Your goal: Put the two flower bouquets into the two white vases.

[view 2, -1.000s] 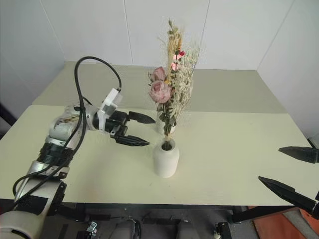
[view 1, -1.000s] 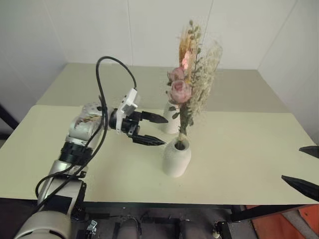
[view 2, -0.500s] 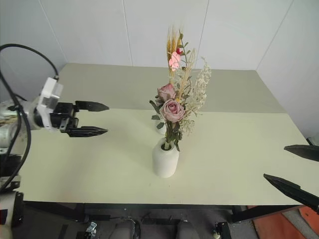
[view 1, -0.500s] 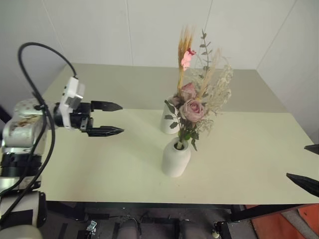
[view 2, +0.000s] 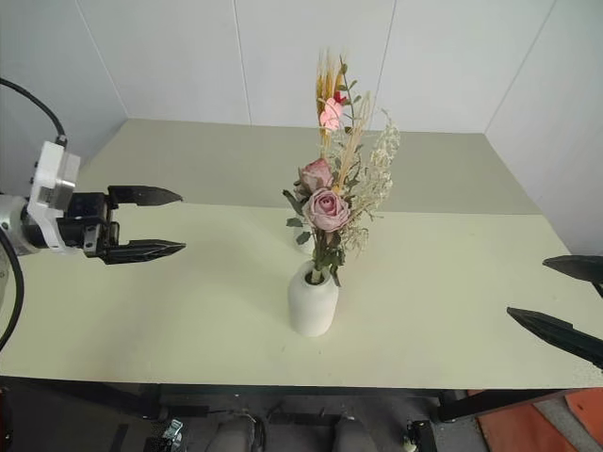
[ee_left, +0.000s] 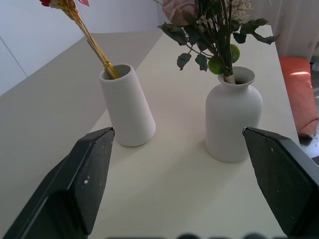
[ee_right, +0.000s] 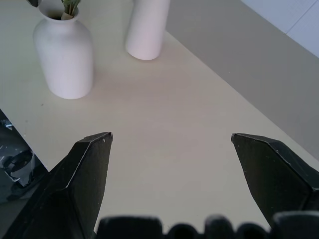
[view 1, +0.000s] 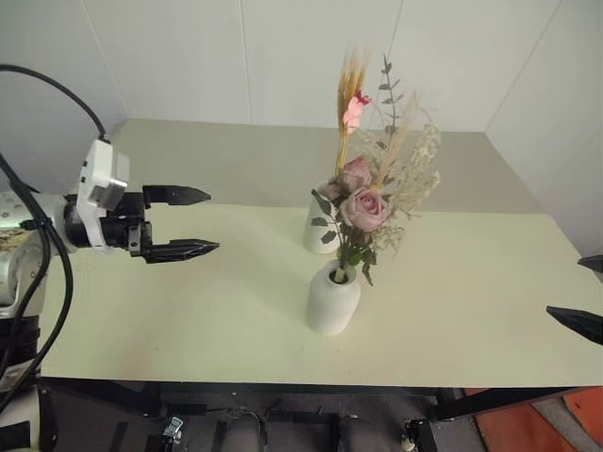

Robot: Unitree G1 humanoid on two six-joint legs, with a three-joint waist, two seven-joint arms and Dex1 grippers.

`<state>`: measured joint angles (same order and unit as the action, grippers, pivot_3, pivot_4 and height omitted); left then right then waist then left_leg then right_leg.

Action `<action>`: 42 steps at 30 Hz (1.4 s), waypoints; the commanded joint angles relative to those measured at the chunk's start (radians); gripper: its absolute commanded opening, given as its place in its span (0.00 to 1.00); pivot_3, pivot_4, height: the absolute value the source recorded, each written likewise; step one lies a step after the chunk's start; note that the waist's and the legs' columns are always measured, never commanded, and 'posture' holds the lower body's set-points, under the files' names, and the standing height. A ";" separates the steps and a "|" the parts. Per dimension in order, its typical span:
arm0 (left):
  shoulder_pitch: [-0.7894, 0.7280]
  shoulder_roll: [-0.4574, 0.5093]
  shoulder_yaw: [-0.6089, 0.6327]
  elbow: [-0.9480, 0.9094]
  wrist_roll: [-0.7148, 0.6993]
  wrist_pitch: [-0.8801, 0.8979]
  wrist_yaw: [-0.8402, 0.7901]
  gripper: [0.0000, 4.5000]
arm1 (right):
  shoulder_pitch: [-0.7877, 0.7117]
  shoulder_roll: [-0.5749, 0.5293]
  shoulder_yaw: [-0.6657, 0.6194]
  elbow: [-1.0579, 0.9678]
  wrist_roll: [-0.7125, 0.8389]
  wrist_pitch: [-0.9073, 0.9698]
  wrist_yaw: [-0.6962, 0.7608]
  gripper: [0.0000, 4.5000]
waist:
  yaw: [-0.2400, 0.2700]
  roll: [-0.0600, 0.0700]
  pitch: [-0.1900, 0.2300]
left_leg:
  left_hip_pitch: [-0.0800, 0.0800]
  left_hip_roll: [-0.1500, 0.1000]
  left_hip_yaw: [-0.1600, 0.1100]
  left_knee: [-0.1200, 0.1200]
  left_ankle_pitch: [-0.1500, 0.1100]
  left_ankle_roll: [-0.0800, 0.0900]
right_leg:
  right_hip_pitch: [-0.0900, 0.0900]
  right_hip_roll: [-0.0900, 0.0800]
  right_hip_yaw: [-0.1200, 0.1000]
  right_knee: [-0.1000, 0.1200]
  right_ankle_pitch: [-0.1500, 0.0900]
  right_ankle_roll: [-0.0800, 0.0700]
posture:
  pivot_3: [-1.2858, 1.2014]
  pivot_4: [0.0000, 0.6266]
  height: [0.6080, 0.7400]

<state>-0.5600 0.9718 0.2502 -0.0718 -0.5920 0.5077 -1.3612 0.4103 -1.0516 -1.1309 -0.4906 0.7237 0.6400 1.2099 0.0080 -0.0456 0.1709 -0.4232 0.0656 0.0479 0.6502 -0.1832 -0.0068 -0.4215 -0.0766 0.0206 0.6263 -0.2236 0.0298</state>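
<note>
Both pincers, left gripper (view 1: 190, 223) and right gripper (view 2: 563, 298), hang spread and empty, well clear of the flowers (likely to avoid brushing them). Roses (view 1: 366, 209) stand in the round vase (view 1: 332, 298), wheat stalks (view 1: 349, 94) in the tapered vase (ee_left: 127, 106) behind, so the task looks done.

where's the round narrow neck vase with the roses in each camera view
Left eye view: the round vase stands at the table's centre, near the front edge.
Right eye view: centre, slightly further left.
Left wrist view: right of middle, roses rising from it.
Right wrist view: upper left corner.
Shared landmark: the tapered vase beside it, holding yellow wheat stalks.
</note>
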 commanded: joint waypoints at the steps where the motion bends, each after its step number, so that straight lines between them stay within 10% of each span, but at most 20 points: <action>1: 0.018 0.036 0.054 -0.043 -0.020 0.005 0.029 1.00 | -0.036 -0.016 0.023 0.033 -0.028 -0.041 0.005 1.00 | -0.001 0.000 0.000 | 0.000 0.000 0.000 0.000 0.000 0.000 | 0.000 0.000 0.000 0.000 0.000 0.000 | 0.52 0.24 1.00; 20: 0.018 0.211 0.082 0.127 0.047 -0.089 -0.052 1.00 | -0.121 -0.018 0.159 0.089 -0.087 -0.015 -0.022 1.00 | 0.000 0.000 0.000 | 0.000 0.001 0.001 -0.001 0.000 0.000 | -0.001 0.000 0.000 0.000 0.000 0.000 | 0.52 0.24 1.00; 42: 0.032 0.428 0.131 0.346 0.086 -0.141 -0.206 1.00 | -0.053 -0.032 -0.062 0.060 -0.130 0.018 0.081 1.00 | 0.004 0.002 0.001 | 0.000 0.002 0.004 -0.005 0.000 0.000 | -0.003 -0.001 -0.001 0.001 -0.003 -0.002 | 0.52 0.24 1.00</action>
